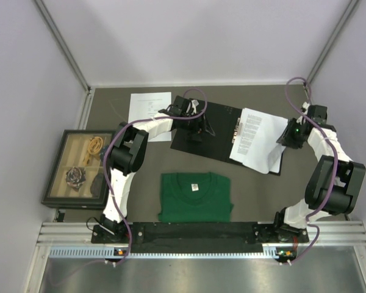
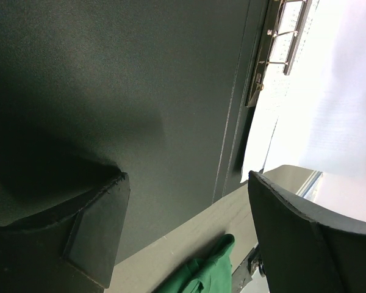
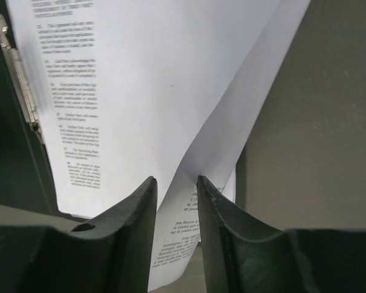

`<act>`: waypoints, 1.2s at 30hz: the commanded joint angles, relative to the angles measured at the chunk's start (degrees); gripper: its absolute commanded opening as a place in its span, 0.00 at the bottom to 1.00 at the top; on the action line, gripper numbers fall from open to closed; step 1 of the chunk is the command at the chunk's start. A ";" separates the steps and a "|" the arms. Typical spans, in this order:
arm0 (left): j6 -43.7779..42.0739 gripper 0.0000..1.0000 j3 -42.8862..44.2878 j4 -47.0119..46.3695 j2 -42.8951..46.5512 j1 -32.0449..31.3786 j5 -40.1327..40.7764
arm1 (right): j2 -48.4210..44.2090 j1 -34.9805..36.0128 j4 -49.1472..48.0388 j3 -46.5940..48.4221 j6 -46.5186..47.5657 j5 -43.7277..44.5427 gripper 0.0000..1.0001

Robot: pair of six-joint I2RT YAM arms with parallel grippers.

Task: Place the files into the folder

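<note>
Broadly, the grey-brown felt-topped table [image 1: 262, 201] carries everything, with the thin flat folder [image 1: 222, 137] lying open on it, black inner faces up. Left of the folder and well apart stands a dark-framed picture box [image 1: 73, 200]. On the folder's near side lies a folded green cotton T-shirt [image 1: 195, 198].

The files [image 1: 256, 140], loose white paper sheets printed with black text, rest on the folder's right half, their right edge lifted and curled. One more white printed sheet [image 1: 149, 107] lies flat on the table just beside the folder's far left corner.

The left gripper [image 2: 184, 183] hangs over the folder's bare left half, jaws wide apart around nothing. The right gripper [image 3: 175, 183] sits at the folder's right edge, jaws narrowly apart with the files' curled edge in the gap. A metal clip [image 2: 274, 49] runs along the folder's spine.
</note>
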State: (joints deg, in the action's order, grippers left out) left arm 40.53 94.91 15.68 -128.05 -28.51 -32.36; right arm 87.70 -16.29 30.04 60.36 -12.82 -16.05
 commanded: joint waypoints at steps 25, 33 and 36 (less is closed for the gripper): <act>-1.24 0.82 1.06 -0.30 -1.76 0.04 0.45 | 4.93 -3.92 -2.18 -4.03 -3.70 10.61 0.28; -1.86 0.82 1.24 0.23 -1.59 0.12 0.89 | 6.60 -1.03 -0.52 1.15 1.30 9.81 0.00; -2.13 0.82 1.24 0.40 -1.59 0.12 1.07 | 7.83 1.16 2.37 4.66 5.69 11.82 0.00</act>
State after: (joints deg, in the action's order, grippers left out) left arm 40.32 94.94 15.53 -128.42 -28.51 -32.47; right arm 94.37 -17.89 30.09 58.89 -13.30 -6.15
